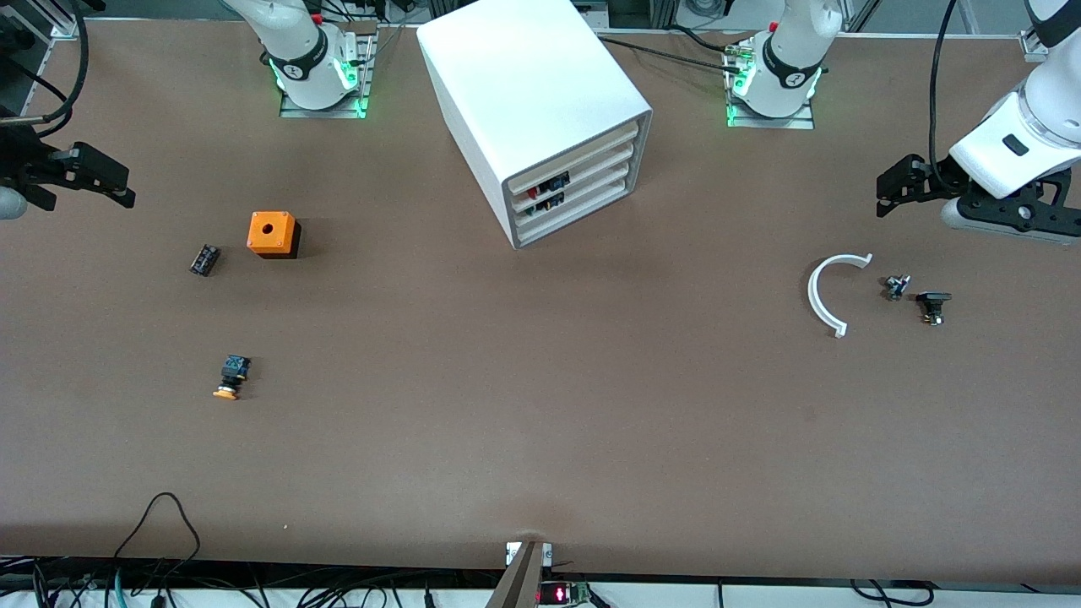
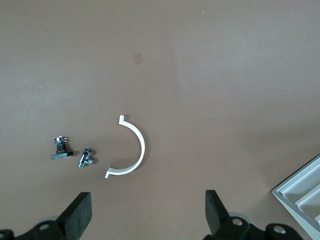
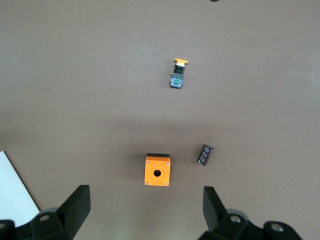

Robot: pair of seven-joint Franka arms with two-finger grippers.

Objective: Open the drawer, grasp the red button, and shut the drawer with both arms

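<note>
Front view first: both arms sit wide, parked at the table's two ends, and nothing has begun. The cabinet [image 1: 540,110], a big smooth white box, stands by the desk's robot-side edge between the two bases, turned so its drawer fronts angle toward the left arm's end. That angle looks meant to give one arm a straight pull on a drawer [image 1: 574,179] while the other reaches in. All four shallow white trays are shut, flush with the frame. Through the gaps, a speck of red and black shows: likely the button [image 1: 555,182], inside an upper drawer, though which level exactly I cannot tell.

The left gripper [image 1: 902,184] hovers over the left arm's end of the desk, jaws spread wide and holding nothing; its wrist view shows matte black fingers [image 2: 76,214] framing a thin white plastic arc [image 2: 131,147], a small metal fitting [image 2: 86,158] and a black clamp piece [image 2: 61,150], with the cabinet's corner just in frame.

The right gripper [image 1: 89,176] hangs over the right arm's end, also splayed open and empty. Below it lie the orange cube [image 3: 157,170] with its round hole, a ridged black block [image 3: 204,154], and the orange-capped button [image 3: 177,74] on its side nearer the front edge. That one is a decoy, by my reading.
</note>
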